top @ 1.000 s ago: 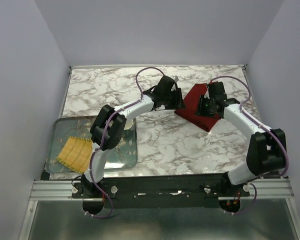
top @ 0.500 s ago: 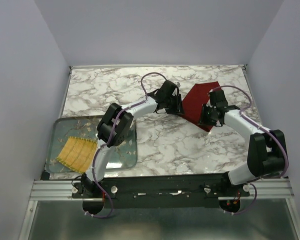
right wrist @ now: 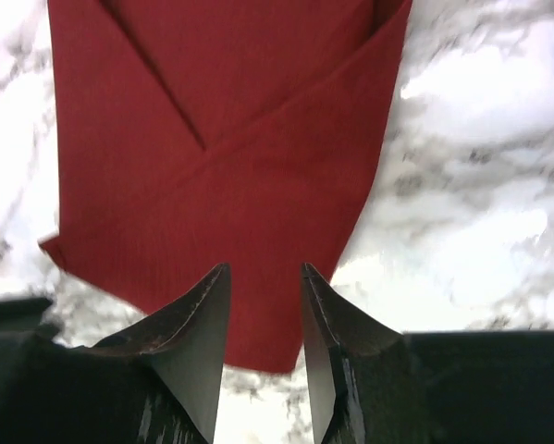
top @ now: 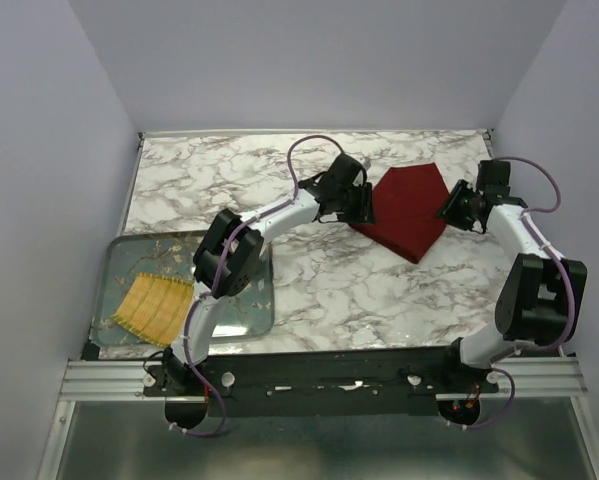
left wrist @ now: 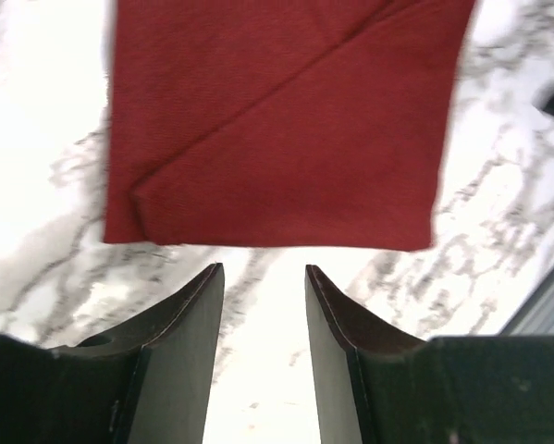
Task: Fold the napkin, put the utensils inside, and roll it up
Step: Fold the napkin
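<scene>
- Top external view: the napkin [top: 404, 208] is seen lying flat on the tabletop [top: 309, 280], folded into a five-sided shape, between the two pincers.
- The left pincer [top: 363, 206] is held at the napkin's left edge, and the right pincer [top: 451, 212] at its right edge.
- In the left wrist view, the left pincer's fingers [left wrist: 189, 324] are shown a narrow gap apart with nothing gripped. Only bare marble is seen between them.
- The napkin lies just ahead of those fingertips. Its near hem runs straight across, and a diagonal fold line is seen over it.
- In the right wrist view, the right pincer's fingers [right wrist: 346, 342] are likewise set narrowly apart, and no cloth is seen pinched.
- A corner of the napkin reaches back beneath that pincer and is seen through the gap. Whether the tips touch the cloth cannot be told.
- Ahead of the right pincer, overlapping flaps are shown meeting in a V-shaped seam.
- Far to the left of the left pincer, back toward the arm bases, a tray [top: 114, 262] is seen with a yellow mat [top: 157, 305] lying in it, well apart from the napkin.
</scene>
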You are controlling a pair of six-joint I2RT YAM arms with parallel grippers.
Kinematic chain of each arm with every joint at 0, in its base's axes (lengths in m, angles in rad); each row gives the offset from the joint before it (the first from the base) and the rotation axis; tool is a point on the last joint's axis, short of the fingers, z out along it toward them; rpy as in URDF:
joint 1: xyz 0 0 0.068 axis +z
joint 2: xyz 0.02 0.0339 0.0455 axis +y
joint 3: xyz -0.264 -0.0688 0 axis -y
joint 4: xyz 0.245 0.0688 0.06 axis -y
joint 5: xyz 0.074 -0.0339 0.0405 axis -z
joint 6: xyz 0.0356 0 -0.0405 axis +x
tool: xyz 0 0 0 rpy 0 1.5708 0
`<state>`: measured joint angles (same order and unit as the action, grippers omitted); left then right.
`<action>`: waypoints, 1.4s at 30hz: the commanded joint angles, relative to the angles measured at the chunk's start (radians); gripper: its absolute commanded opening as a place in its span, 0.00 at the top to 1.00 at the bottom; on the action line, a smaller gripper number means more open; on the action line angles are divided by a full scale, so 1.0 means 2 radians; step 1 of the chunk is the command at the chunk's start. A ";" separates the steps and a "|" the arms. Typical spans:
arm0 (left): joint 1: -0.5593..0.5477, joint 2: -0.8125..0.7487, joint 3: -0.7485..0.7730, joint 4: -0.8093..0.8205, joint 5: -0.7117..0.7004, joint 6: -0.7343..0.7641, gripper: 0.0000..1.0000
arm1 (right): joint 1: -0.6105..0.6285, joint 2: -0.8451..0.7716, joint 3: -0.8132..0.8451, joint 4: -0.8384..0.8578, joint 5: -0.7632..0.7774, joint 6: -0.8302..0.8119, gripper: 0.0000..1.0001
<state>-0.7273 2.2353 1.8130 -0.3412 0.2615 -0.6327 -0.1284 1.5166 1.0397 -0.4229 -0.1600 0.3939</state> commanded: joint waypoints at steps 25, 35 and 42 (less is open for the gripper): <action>-0.022 0.041 0.080 0.015 0.056 -0.030 0.58 | -0.063 0.236 0.163 0.037 -0.061 0.009 0.85; -0.010 0.039 0.068 0.021 0.055 -0.036 0.59 | -0.063 0.273 0.216 0.034 -0.089 0.019 0.84; -0.007 0.019 0.054 0.023 0.056 -0.033 0.58 | -0.059 0.205 0.207 -0.006 -0.079 -0.016 0.81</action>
<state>-0.7441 2.3005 1.9522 -0.3069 0.3504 -0.7021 -0.2527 2.0308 1.4597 -0.3660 -0.3096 0.4160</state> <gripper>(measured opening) 0.418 0.170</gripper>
